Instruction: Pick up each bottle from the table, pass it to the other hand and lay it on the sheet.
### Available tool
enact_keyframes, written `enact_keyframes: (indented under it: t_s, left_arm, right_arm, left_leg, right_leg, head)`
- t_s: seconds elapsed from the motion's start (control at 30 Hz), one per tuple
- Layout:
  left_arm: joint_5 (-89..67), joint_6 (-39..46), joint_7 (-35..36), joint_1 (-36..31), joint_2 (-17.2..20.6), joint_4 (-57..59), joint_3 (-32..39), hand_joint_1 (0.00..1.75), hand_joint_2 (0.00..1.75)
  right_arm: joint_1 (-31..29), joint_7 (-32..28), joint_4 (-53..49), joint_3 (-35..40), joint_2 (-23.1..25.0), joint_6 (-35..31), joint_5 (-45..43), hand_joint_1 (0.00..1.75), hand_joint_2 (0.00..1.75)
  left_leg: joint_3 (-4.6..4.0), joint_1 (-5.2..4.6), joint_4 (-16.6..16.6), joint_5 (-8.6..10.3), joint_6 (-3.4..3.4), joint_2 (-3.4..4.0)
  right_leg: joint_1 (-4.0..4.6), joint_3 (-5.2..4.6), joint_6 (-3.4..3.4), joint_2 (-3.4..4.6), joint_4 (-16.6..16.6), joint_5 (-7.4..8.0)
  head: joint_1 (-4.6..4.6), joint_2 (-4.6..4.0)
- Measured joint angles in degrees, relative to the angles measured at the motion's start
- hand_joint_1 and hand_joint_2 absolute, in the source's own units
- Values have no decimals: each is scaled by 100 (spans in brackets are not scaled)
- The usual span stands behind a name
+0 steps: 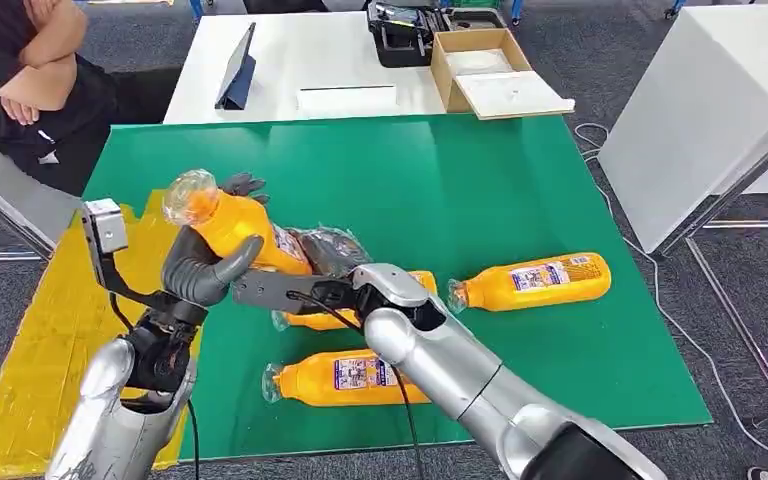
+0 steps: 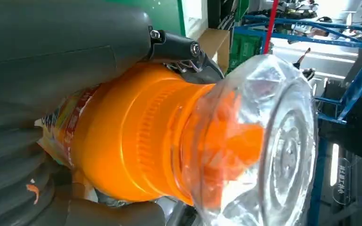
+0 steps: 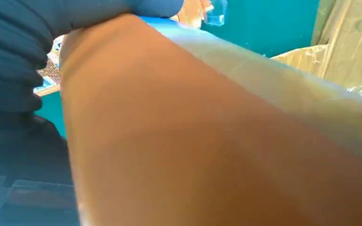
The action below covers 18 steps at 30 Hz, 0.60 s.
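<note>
From the head view you see both hands meeting over the green tabletop (image 1: 480, 180), each on the same held bottle (image 1: 235, 225): your left hand (image 1: 205, 268) wraps its thumb and fingers around the orange body just below the clear cap end, which tilts up and away toward the person (image 1: 30, 70) with folded arms, while your right hand (image 1: 325, 250) closes on the bottle's other end, its fingers partly hidden behind crinkled wrap. Three more bottles lie on their sides on the green surface: one (image 1: 535, 280) to the right, one (image 1: 345, 378) near the front edge, and one (image 1: 360, 315) just under your right wrist, mostly covered by it. The yellow sheet (image 1: 40, 350) lies along the left side of the tabletop, beneath your left arm. Beyond, a white table (image 1: 290, 60) carries a cardboard box (image 1: 485, 65). In the left wrist view the held bottle's (image 2: 136, 146) orange shoulder and clear cap loom large, with the left hand's (image 2: 52, 61) grey thumb pressed along its side. In the right wrist view the held bottle's (image 3: 207, 141) orange body fills your sight, the right hand's (image 3: 14, 52) dark fingers curled against it, green surface and a strip of yellow sheet (image 3: 349, 52) behind
</note>
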Motion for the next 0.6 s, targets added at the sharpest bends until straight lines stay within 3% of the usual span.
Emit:
enact_keyframes:
  t_s: [0.6]
  left_arm:
    - [57, -166, 195, -160, 57, 142, -90, 175, 175]
  right_arm:
    - [-122, 138, -227, 203, -212, 149, 713, 175, 175]
  left_leg:
    - [0, 0, 2, 0, 0, 3]
  right_leg:
    - [0, -5, 0, 2, 0, 0]
  head:
    - [-2, 0]
